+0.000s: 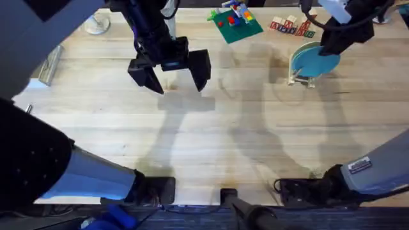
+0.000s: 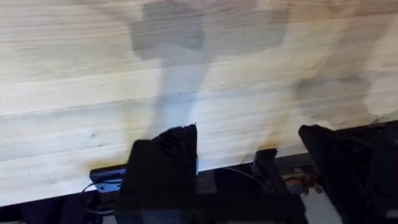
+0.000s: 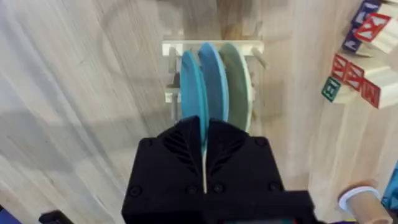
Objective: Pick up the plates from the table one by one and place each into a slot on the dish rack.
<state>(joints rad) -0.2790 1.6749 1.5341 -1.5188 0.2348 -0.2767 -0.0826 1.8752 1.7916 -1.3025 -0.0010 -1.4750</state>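
Right wrist view, right claw (image 3: 204, 146) apparently clamping racked teal plate (image 3: 191, 90), rim hidden.

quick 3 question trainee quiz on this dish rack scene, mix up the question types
1. True or false: the left tool is shut on a plate.
2. How many plates stand in the dish rack in the right wrist view? A) one B) two C) three
3. Fill in: the right tool is closed on the edge of the ______ plate in the row.

Key
1. False. It hangs open over bare table.
2. C: a teal plate, a blue plate and a cream-white plate.
3. Left, the teal one.
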